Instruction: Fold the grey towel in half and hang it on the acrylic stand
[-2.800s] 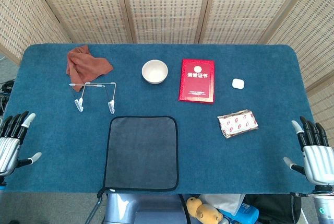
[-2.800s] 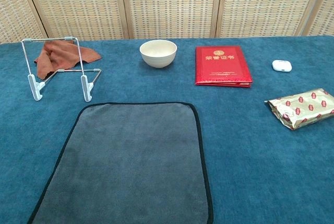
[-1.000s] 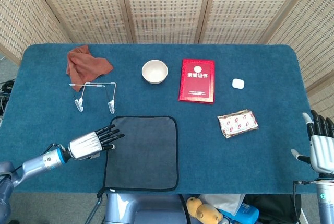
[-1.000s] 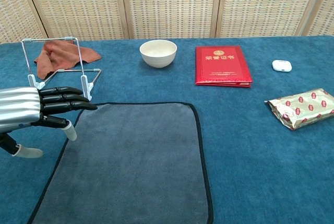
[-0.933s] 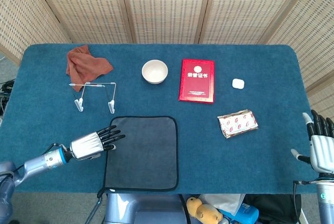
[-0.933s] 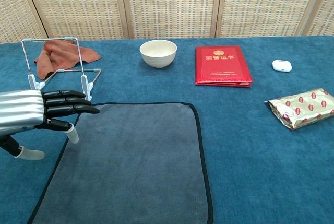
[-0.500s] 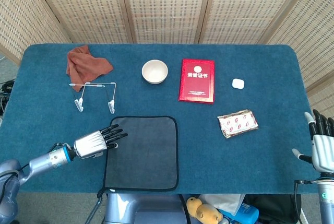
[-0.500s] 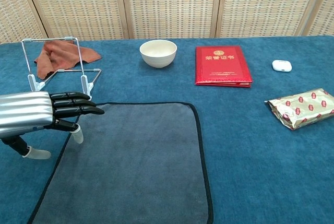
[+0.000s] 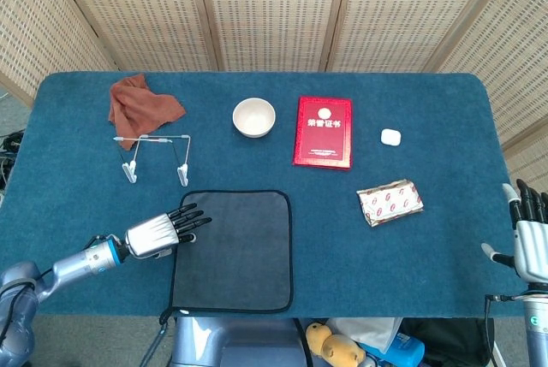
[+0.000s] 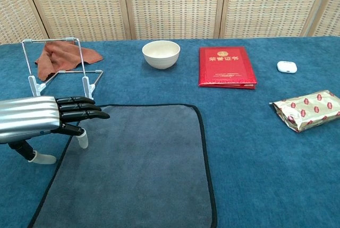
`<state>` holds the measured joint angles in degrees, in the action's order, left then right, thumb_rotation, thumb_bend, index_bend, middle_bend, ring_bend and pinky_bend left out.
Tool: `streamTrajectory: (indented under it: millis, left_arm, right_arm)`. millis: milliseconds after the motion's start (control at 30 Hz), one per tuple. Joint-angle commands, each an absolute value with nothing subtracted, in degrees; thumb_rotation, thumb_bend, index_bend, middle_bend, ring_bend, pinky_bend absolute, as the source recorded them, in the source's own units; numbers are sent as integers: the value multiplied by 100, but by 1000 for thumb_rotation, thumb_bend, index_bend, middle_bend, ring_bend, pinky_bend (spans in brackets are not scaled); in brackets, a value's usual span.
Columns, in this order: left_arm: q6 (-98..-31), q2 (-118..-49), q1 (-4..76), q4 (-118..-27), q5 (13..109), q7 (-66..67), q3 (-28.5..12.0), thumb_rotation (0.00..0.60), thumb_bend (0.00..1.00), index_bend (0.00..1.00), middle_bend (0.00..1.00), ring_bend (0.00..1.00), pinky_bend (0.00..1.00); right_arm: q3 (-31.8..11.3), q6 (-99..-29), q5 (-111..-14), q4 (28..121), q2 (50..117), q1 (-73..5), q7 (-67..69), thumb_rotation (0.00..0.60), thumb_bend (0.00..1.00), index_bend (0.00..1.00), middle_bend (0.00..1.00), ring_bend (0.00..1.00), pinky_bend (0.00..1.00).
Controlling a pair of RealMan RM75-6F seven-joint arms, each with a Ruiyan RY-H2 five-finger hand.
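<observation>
You have a matt cloth towel (image 10: 135, 164) on napped blue felt (image 10: 255, 148). Glossy foil packet (image 10: 308, 110). Left hand (image 10: 40, 119): ribbed silvery metal, black fingers.

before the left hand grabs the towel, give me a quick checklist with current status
1. Towel flat, unfolded: ok.
2. Left hand at towel's left edge, fingers apart, holding nothing: ok.
3. Fingers touching the towel: cannot tell.
4. Stand upright, bar free; brown cloth lies behind it: ok.
5. Right hand ready near the towel: not ok, it is at the table's far right edge.
6. Bowl and booklet clear of the towel: ok.
</observation>
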<state>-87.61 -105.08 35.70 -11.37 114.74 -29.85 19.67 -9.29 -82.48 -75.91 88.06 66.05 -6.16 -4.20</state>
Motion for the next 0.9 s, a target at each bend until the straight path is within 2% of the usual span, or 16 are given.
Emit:
streamTrajectory:
  millis: [33, 200, 467, 900]
  left_arm:
    - [-8745, -10520, 3582, -1129, 11469, -2954, 1984, 600, 327, 384, 0, 0, 29]
    - [-8719, -10550, 3623, -1125, 11439, -2864, 2008, 600, 377, 389, 0, 0, 29]
    - [-8745, -10549, 3642, -1144, 11387, -2818, 2040, 600, 393, 396, 0, 0, 29]
    - [-8794, -10602, 3676, -1158, 11351, -2718, 2095, 600, 440, 535, 0, 0, 31]
  right_arm:
    - [-930, -8250, -7589, 8804, 6600, -613, -408, 600, 0, 0, 0, 0, 0]
    - [-931, -8256, -7592, 8812, 6574, -601, -357, 600, 0, 0, 0, 0, 0]
    - [-924, -8263, -7597, 8830, 6555, -591, -331, 600, 0, 0, 0, 0, 0]
    - [-913, -8238, -7602, 8865, 6514, -586, -266, 600, 0, 0, 0, 0, 0]
